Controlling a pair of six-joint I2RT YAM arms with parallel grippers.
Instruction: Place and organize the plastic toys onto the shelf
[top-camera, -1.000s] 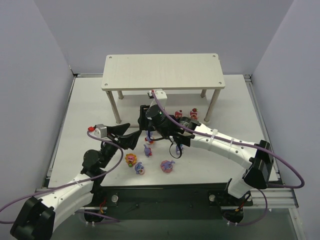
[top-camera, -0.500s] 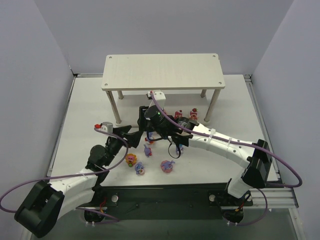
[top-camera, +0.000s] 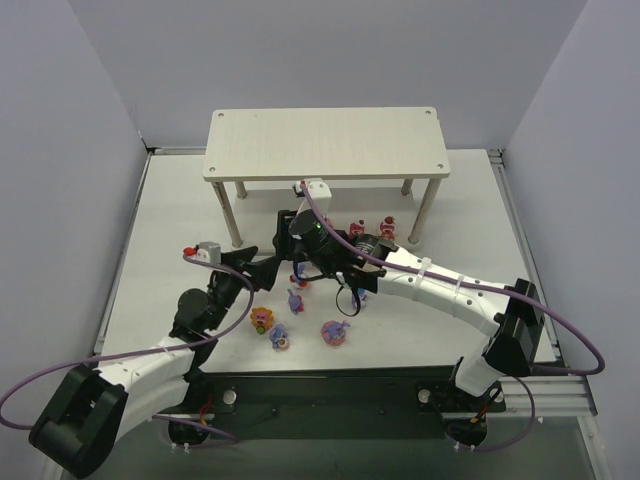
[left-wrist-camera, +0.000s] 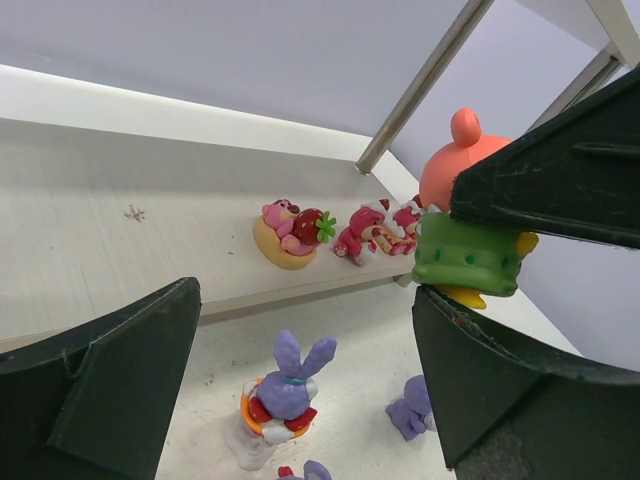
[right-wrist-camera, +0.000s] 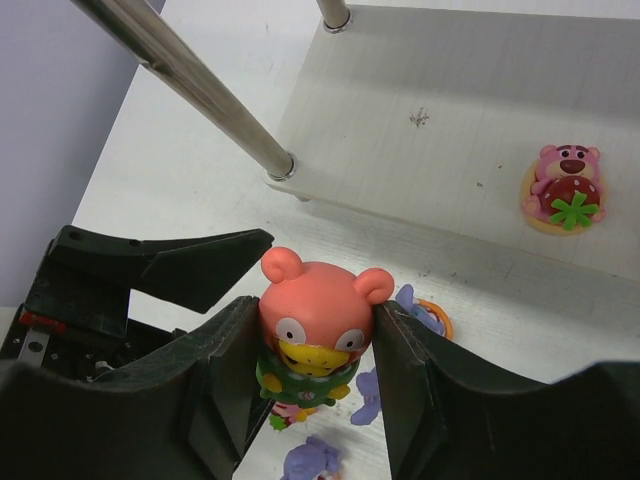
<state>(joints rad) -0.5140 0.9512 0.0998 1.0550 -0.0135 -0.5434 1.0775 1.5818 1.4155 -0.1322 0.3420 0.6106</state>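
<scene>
No text, label, brand, number or sign is showing legibly in the top, left wrist or right wrist view; nothing readable is appearing on any surface.

Pale lavender walls (top-camera: 330, 55) on three sides; white table (top-camera: 165, 240).

A pale wood-look two-tier shelf (top-camera: 325, 140) stands at the far side of the white table (top-camera: 170, 230). On its lower tier, a pink bear figurine on a yellow disc (left-wrist-camera: 290, 232) lies left of a pink figurine pair (left-wrist-camera: 382, 228). Before that tier, a salmon round-eared figurine (right-wrist-camera: 318, 345) sits between the right gripper's (right-wrist-camera: 312, 315) fingers, near a purple long-eared bunny figurine (top-camera: 296, 300) on the table.
</scene>
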